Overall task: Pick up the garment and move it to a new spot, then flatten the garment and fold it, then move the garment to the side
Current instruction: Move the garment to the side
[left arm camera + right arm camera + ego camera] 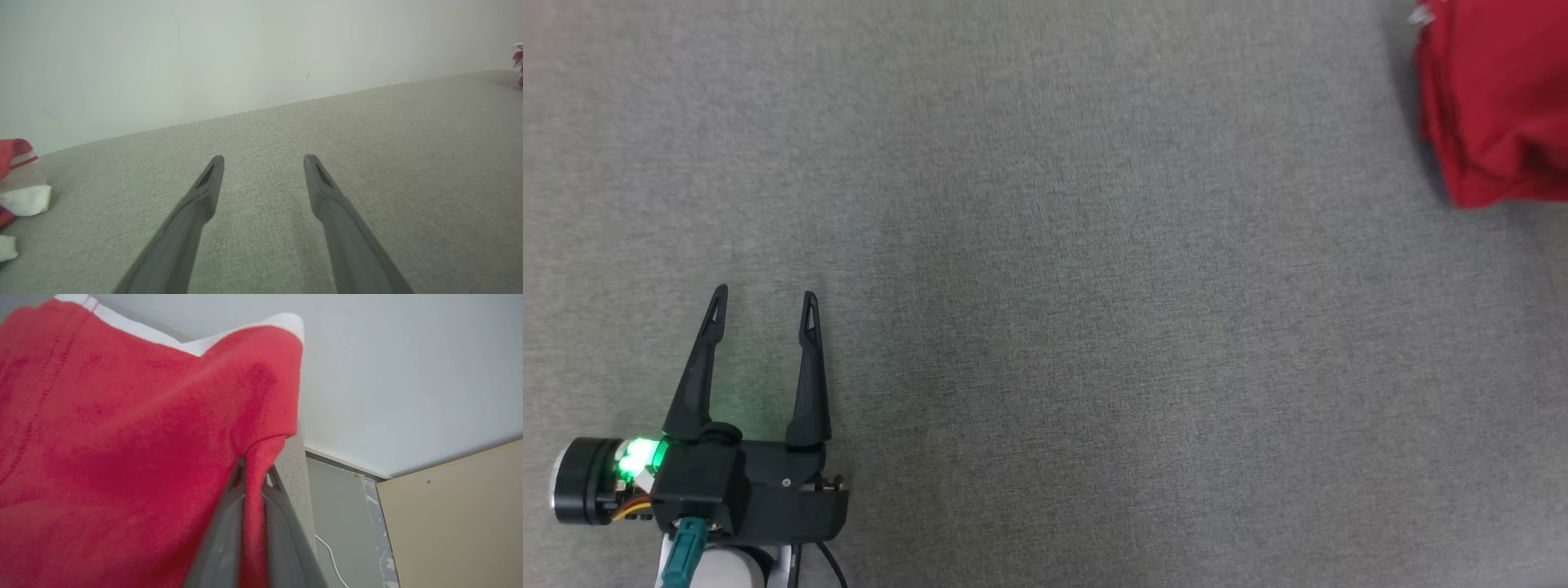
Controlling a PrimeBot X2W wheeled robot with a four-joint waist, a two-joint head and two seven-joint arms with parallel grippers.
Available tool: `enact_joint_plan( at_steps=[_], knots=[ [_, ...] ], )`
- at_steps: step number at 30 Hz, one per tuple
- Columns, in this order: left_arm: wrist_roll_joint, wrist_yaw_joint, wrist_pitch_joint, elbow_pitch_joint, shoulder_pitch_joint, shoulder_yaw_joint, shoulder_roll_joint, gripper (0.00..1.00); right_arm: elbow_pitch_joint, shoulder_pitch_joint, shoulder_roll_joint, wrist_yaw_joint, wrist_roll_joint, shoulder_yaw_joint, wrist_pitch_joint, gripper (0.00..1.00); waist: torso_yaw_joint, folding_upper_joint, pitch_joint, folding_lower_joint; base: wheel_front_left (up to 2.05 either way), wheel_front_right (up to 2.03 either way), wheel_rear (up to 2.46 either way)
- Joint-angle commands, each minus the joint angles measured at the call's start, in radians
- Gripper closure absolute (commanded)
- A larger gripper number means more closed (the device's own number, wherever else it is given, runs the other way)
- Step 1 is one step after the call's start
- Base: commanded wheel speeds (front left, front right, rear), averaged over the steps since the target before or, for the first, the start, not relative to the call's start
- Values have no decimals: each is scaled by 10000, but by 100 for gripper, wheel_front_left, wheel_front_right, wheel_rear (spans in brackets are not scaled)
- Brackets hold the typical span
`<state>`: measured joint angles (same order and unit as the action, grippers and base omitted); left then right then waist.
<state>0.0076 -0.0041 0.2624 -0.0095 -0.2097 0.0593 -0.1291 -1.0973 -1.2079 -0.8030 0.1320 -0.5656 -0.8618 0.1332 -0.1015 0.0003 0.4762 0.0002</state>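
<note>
The red garment (1494,106) lies folded at the top right corner of the grey surface in the head view, partly cut off by the frame edge. In the right wrist view the garment (122,457), red with white trim, looms close, and my right gripper (253,473) is shut on a pinched fold of its cloth. My left gripper (765,306) rests open at the lower left of the head view, far from the garment, nothing between its fingers. The left wrist view shows the left gripper (263,161) open over bare grey fabric.
The grey fabric surface (1045,286) spreads wide between the left gripper and the garment. In the left wrist view red and white cloth (20,179) lies at the left edge, with a pale wall behind. The right wrist view shows a wall, a beige panel (457,522) and a white cable (331,555).
</note>
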Motion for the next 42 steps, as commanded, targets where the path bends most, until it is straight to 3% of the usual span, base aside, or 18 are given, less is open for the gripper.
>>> enact_joint_plan(
  at_steps=[1, 14, 15, 17, 20, 26, 33, 38, 42],
  knots=[
    [62, 54, 35, -101, -111, 23, -49, 0, -135, -250, -115, -29, 89, -89, 53, 100, -113, -3, 421, -2, 0, 0, 0],
    [193, 315, 35, -815, 71, 37, -248, 0, -1313, -1632, -86, -29, 374, -537, 280, 99, 146, -3, 856, -2, 0, 0, 0],
    [196, 347, 35, -844, 93, 39, -247, 0, -1376, -1662, -56, -29, 445, -591, 226, 53, 136, -3, 875, -2, 0, 0, 0],
    [183, 409, 35, -879, 140, 24, -247, 0, -1535, -1750, 2, -29, 409, -576, 38, 1, 95, -3, 879, -2, 0, 0, 0],
    [126, 487, 35, -824, 223, -11, -244, 0, -1712, -1745, 82, -29, 385, -503, -105, 0, 9, -3, 756, -2, 0, 0, 0],
    [-183, 620, 35, -632, 487, -142, -156, 0, -1724, -1720, 335, -30, -13, 66, 998, 0, -143, -3, -15, -2, 0, 0, 0],
    [-429, 651, 35, -394, 884, -316, -149, 0, -730, -1038, 415, -30, -19, 607, 1322, 0, -208, -3, -953, -2, 0, 0, 0],
    [-606, 656, 35, -236, 1231, -495, -138, 0, 877, 263, 499, -30, 146, 2126, 1303, 0, -351, -3, -1617, -2, 0, 0, 0],
    [-750, 586, 35, -22, 1497, -543, -70, 0, 1883, 1491, 970, -30, 658, 3556, 1306, 0, -355, -3, -2215, -2, 0, 0, 0]
  ],
)
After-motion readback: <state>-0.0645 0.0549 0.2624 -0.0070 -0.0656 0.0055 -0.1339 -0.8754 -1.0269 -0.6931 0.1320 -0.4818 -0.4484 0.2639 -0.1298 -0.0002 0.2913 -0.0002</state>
